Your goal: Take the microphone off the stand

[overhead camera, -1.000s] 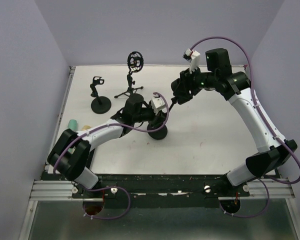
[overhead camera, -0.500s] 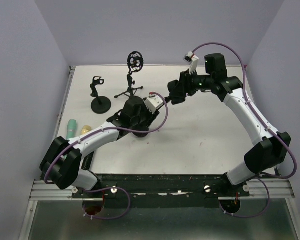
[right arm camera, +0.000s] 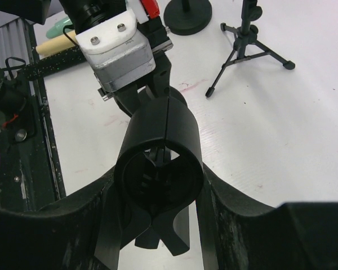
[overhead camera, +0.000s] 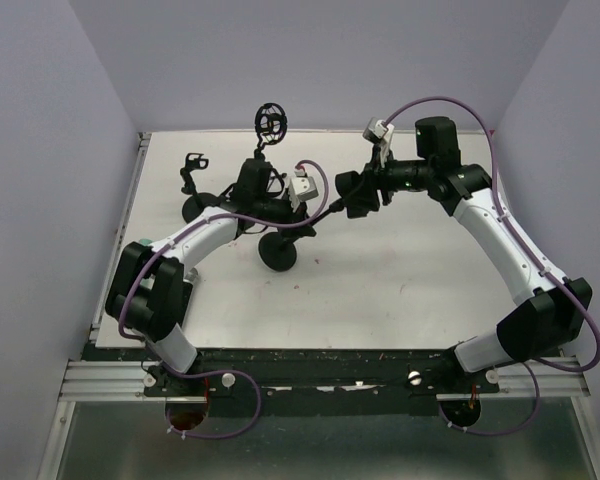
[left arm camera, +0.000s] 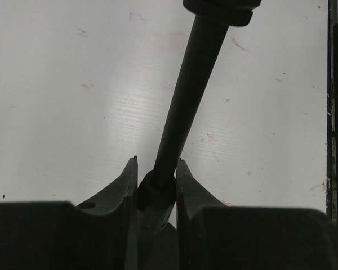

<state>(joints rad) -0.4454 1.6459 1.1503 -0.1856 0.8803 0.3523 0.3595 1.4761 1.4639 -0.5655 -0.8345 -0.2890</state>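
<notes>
Left gripper: fingers sat pinched on the tilted stand pole, at its lower collar. Round base rested mid-left on the white table. Right gripper: fingers were clamped either side of the black cylinder at the stand's top; microphone or its clip, could not tell

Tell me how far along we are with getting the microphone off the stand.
Done: the clip looks hollow, with no microphone inside. In hand: left fingers clamp the pole, right fingers grip the clip. Remaining: likely just setting the stand down; the microphone itself I cannot spot.
</notes>
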